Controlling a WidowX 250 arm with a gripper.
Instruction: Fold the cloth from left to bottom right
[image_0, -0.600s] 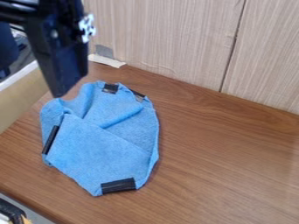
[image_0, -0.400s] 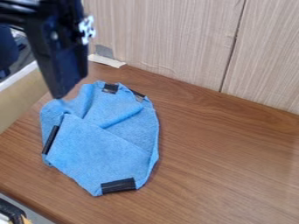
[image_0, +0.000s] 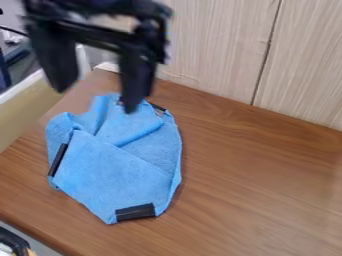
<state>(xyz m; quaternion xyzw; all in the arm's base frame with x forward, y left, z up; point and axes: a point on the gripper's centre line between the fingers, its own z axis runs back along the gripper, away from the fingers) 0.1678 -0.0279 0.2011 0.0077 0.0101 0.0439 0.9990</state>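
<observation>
Pinching the cloth (image_0: 117, 167) by the black strip (image_0: 58, 160) at its left edge seems best; I expect light, limp fabric. My gripper (image_0: 96, 101) hangs with fingers apart.

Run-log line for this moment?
gripper open, empty | blue cloth partly folded on table | gripper near cloth's upper edge in view

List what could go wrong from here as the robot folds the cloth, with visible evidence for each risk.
The cloth is rumpled near its upper end, below the open claw; a pinch there might gather several layers.

A flap lies diagonally across it and could unfold if dragged.

The black strip on its left edge may bend stiffly, spoiling the fold.
</observation>
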